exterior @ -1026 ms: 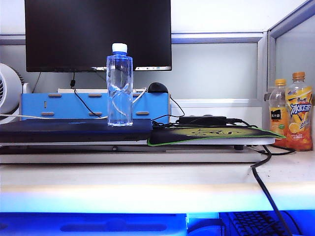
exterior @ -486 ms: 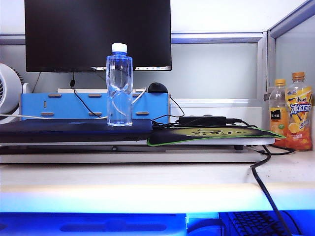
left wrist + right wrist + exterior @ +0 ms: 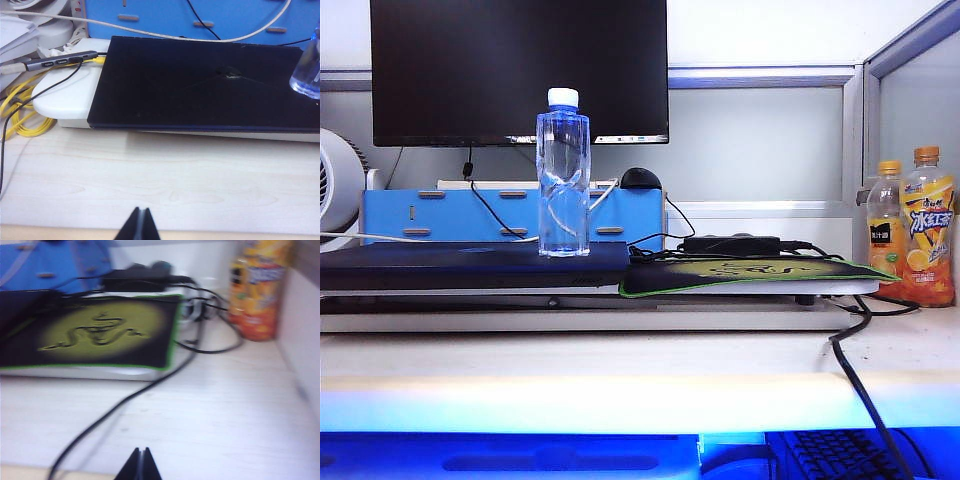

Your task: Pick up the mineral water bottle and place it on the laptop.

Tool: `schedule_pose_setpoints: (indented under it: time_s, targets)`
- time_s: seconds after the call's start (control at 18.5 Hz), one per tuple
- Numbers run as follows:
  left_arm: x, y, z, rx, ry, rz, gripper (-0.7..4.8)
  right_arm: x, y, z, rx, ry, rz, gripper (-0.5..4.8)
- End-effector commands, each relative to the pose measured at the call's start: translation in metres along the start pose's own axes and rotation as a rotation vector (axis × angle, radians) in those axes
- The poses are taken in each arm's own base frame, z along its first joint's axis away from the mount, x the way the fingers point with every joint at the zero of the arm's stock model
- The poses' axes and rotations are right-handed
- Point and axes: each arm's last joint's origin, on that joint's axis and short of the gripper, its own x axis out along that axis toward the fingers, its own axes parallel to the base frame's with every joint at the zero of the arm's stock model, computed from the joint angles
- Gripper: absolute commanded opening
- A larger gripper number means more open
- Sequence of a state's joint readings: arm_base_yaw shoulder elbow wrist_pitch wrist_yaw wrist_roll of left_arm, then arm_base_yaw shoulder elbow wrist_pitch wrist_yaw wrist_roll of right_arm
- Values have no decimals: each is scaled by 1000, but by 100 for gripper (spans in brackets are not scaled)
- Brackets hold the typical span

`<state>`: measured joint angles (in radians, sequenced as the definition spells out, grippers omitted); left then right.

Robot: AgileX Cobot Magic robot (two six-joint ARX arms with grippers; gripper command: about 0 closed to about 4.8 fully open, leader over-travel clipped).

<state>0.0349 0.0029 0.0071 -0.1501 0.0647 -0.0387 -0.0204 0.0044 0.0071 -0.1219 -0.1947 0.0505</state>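
The mineral water bottle (image 3: 563,175), clear blue-tinted with a white cap, stands upright on the right part of the dark closed laptop (image 3: 470,265). In the left wrist view the laptop (image 3: 200,85) lies flat and only the bottle's base (image 3: 307,75) shows at its far corner. My left gripper (image 3: 140,211) is shut and empty over the pale desk, well short of the laptop. My right gripper (image 3: 141,450) is also shut and empty, over the desk in front of the mouse pad. Neither gripper shows in the exterior view.
A green-edged mouse pad (image 3: 107,332) lies beside the laptop, with black cables (image 3: 125,405) trailing across the desk. Two orange-drink bottles (image 3: 915,225) stand at the right wall. A black monitor (image 3: 520,70), blue organiser (image 3: 440,215) and yellow cable (image 3: 20,115) sit around.
Nothing differs in the exterior view; the bottle stays upright on the laptop and no arm enters that view.
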Motion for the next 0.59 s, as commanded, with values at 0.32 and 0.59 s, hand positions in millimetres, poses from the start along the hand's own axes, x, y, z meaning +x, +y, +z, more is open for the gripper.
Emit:
schedule_pose_setpoints:
  time_s: [0.32,0.59]
  targets:
    - [0,0,0,1,0,-3,-2,0,-2,-5,-59,48,-142,21]
    - [0,0,0,1,0,-3,-2,0,-2,-5,-57,49,-143,22]
